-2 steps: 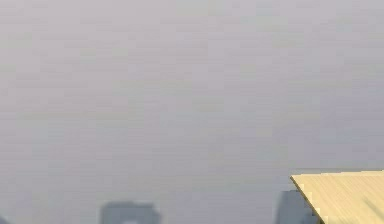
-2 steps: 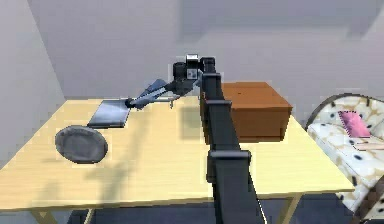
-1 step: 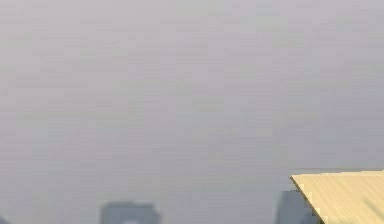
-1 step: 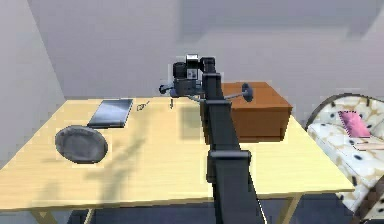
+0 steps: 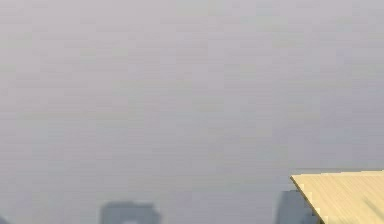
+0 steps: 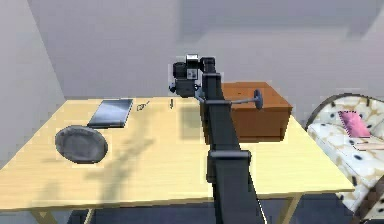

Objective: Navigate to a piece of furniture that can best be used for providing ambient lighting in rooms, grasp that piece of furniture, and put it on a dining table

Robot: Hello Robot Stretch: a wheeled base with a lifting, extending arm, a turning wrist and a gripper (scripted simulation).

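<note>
Bits (image 6: 143, 104) on the table (image 6: 160, 160) are being risked if the gripper (image 6: 176, 90) is swept low, no telling whether anything's being held.

You have plain pale grey walls (image 6: 100, 40) behind the fingers (image 6: 171, 100), meeting in a corner far to their left. Beneath the fingers lies a light wooden table (image 6: 300, 165); its corner (image 5: 345, 195) also shows at the forward view's lower right. Just right of the fingers sits a brown wooden box (image 6: 268, 115); whether on or behind the table is undetermined. Farther right stands a patterned seat (image 6: 340, 150) with a pink cushion (image 6: 352, 122). Dark floor (image 6: 150, 214) lies under the table.
</note>
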